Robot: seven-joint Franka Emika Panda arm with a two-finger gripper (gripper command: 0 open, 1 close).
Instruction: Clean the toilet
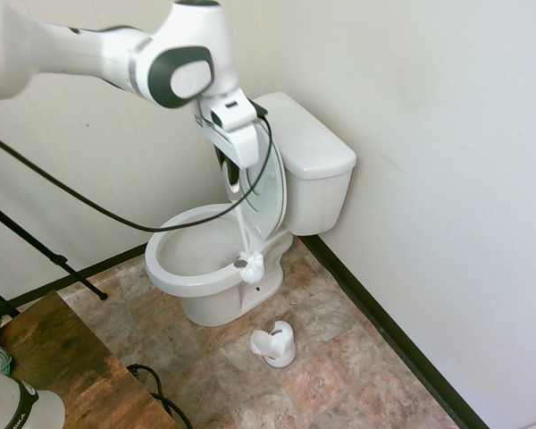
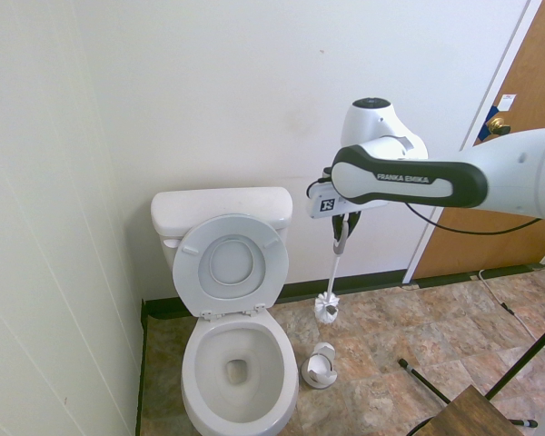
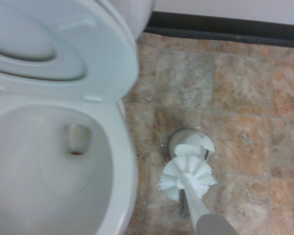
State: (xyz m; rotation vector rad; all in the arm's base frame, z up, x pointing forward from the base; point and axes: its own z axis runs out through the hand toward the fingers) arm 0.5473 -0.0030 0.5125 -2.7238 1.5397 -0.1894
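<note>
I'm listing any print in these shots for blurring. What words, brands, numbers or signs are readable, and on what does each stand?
"FRANKA EMIKA": white letters on the dark band of the robot arm.
Small dark logo on the white box at the wrist: too small to read.
White letters on a dark band on the white object at the bottom left corner: cut off, unreadable.
Toilet, brush, brush holder: no print visible.

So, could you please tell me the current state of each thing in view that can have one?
Large white ceramic toilet: seat and lid raised against the tank, bowl open.
White long-handled toilet brush: out of its holder, hanging bristles down in the air beside the bowl.
Small white brush holder: upright on the tiled floor, empty.
Gripper: pointing down, fingers shut on the brush handle.
Brown wooden door: closed.
</note>
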